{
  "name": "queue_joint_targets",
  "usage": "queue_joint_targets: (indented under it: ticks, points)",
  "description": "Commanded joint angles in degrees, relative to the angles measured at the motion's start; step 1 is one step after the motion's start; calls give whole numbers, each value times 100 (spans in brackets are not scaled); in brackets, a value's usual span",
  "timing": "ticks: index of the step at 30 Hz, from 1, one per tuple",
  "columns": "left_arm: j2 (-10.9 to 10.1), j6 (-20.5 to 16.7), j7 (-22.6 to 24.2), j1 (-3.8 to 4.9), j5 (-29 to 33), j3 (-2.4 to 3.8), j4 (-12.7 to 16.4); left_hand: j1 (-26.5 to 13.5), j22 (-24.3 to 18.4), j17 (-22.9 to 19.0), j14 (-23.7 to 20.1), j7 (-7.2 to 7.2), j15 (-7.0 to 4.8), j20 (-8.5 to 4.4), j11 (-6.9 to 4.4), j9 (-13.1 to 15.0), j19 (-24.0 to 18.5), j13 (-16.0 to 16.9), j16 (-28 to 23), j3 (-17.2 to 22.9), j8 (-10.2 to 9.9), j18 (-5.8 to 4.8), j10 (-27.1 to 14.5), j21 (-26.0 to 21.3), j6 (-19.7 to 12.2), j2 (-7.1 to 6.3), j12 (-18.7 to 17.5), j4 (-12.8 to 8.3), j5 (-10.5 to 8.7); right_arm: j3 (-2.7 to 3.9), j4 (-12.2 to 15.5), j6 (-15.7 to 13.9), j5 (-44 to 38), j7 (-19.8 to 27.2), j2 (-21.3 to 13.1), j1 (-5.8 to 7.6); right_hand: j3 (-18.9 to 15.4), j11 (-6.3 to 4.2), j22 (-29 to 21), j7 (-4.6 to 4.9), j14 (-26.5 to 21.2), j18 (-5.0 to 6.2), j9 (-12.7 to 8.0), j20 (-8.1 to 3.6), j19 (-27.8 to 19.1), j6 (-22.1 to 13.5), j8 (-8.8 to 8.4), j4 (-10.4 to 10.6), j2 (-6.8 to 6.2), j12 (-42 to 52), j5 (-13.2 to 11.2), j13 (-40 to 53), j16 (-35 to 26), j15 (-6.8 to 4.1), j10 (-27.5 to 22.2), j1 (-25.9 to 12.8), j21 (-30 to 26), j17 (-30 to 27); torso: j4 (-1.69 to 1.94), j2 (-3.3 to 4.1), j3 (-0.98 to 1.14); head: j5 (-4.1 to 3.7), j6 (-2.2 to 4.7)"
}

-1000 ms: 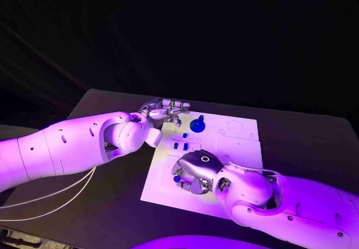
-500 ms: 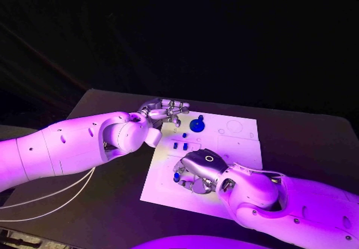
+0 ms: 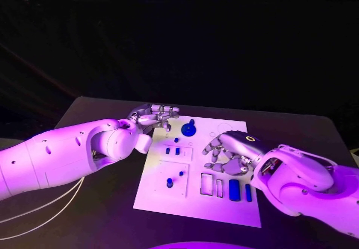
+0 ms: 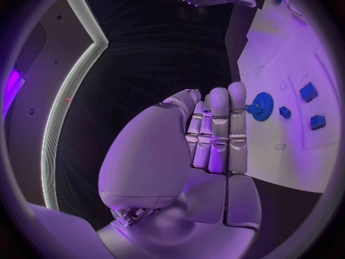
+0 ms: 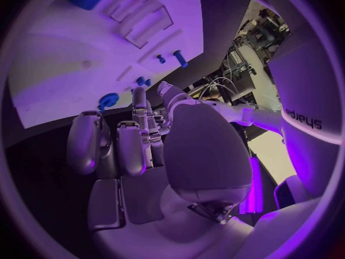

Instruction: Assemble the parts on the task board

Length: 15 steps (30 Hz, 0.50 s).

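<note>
From the head camera, the white task board (image 3: 198,176) lay in the middle of the black table (image 3: 299,129). On it I counted one blue gear (image 3: 189,128) at the far edge, two small blue blocks (image 3: 173,151) side by side below it, two blue pegs (image 3: 169,182) standing on the near left, and two long blue bars (image 3: 234,189) sitting in slots at the near right, beside two slots that looked vacant. By that showing the work was partly done, with slots left to fill. The left hand (image 3: 152,116) hovered at the board's far left corner, near the gear, fingers loosely curled and holding nothing. The right hand (image 3: 228,153) hung over the board's right half, fingers curled in, nothing in them.

The left wrist camera showed its fingers (image 4: 218,129) straight and pressed together, the gear (image 4: 261,105) just beyond them.

The right wrist camera showed its fingers (image 5: 138,138) curled and bare above the board (image 5: 65,69).
</note>
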Motion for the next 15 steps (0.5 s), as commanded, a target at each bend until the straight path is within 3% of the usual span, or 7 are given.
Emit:
queue_joint_targets:
  ticks: [1, 3, 6, 7, 11, 15]
  points:
    - [9, 87, 21, 3, 23, -2, 11, -23, -9, -8, -34, 26, 5, 23, -5, -7, -3, 9, 38, -27, 33, 93, -37, -19, 8, 46, 22, 8, -5, -38, 133, 128, 1168, -169, -367, 66, -218, -131, 1074, -133, 274, -24, 78, -160, 140, 204, 127, 23, 28, 555, 141, 442, 170, -147, 312, -80, 372, 229, -19, -51, -22, -330, 92]
    - [4, 83, 22, 3, 23, -6, 22, -23, -9, -8, -34, 26, 5, 23, -5, -7, -3, 9, 38, -27, 33, 93, -37, -19, 8, 46, 22, 8, -5, -73, 187, 116, 1257, -243, -602, 76, -309, -209, 1129, -177, 316, -62, 140, -210, 211, 307, 203, 5, 78, 1018, 291, 853, 293, -185, 393, -43, 563, 413, -19, -56, -27, -444, 121]
    - [-6, 82, 27, 3, 23, -9, 40, -24, -11, -9, -35, 26, 6, 23, -4, -8, -3, 9, 38, -30, 34, 93, -39, -21, 7, 45, 24, 7, -5, -120, 257, 66, 1239, -347, -903, 8, -530, -257, 1169, -206, 346, -96, 251, -235, 264, 287, 263, 74, 186, 2685, 322, 2666, 416, -243, 218, -37, 713, 580, -39, -62, -30, -578, 101]
    - [-10, 83, 30, 3, 23, -10, 44, -24, -11, -9, -35, 26, 6, 23, -4, -8, -3, 9, 38, -30, 34, 93, -39, -21, 7, 45, 24, 7, -5, -134, 283, 32, 1190, -390, -1009, -48, -691, -253, 1188, -261, 358, -109, 332, -252, 291, 267, 313, 170, 224, 3470, 356, 3529, 478, -180, 143, -78, 794, 670, -43, -62, -24, -623, 81]
    - [-31, 85, 31, 1, 23, -20, 62, -24, -11, -9, -35, 26, 6, 23, -4, -8, -3, 9, 38, -30, 34, 93, -39, -21, 7, 45, 24, 7, -5, -159, 382, -53, 973, -554, -1247, -254, -969, -253, 1225, -240, 383, -136, 474, -250, 340, 264, 415, 349, 248, 4373, 600, 4592, 580, -221, 203, -196, 948, 821, -52, -78, -20, -754, 2]
    - [-54, 87, 34, -5, 23, -35, 74, -24, -11, -9, -35, 26, 6, 23, -4, -8, -3, 9, 38, -30, 34, 93, -39, -21, 7, 45, 24, 7, -5, -176, 485, -139, 715, -765, -1386, -430, -1247, -262, 1259, -257, 405, -160, 603, -260, 384, 246, 498, 392, 302, 4929, 856, 5265, 666, -224, 342, -330, 1085, 953, -80, -95, -25, -861, -64]
